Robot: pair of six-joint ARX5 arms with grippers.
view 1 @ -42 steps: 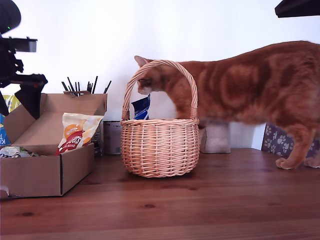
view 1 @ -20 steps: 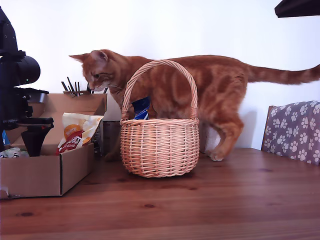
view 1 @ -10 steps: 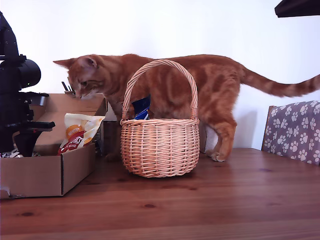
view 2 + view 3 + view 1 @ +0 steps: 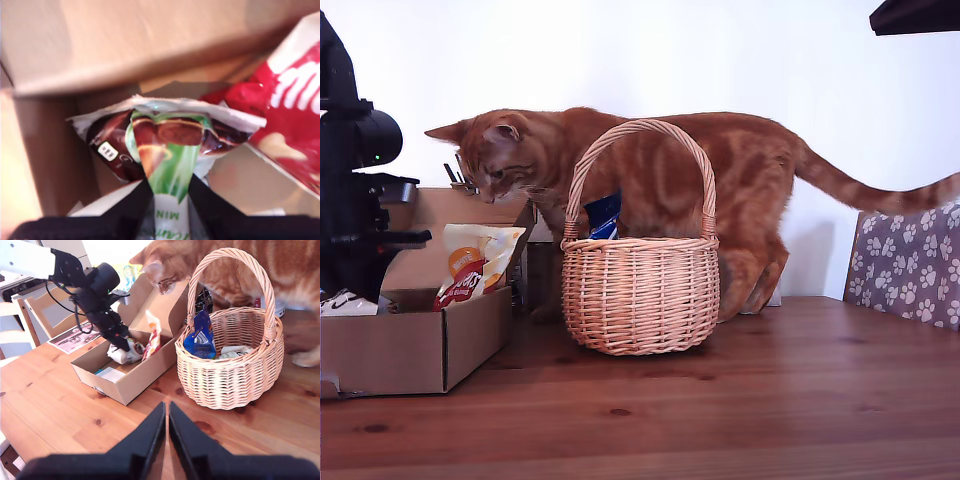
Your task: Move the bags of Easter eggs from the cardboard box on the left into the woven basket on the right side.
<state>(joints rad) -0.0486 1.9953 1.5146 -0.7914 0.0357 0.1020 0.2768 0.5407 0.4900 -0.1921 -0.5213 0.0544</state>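
White-green egg bag sits inside the cardboard box, upright, long axis running straight out from my first gripper, whose jaws are pinched onto the bag's lower end. The woven basket lies toward the exterior view's right of the box, so the carry goes that way, up over the box wall and under or around the arched handle. My second gripper hovers over the table near the basket, jaws nearly together, holding nothing. Cream-and-orange bag leans in the box; blue bag is already in the basket. Ginger cat stands just behind the basket, head over the box lid. Hidden: box floor in the exterior view, basket bottom, bag text blurred.
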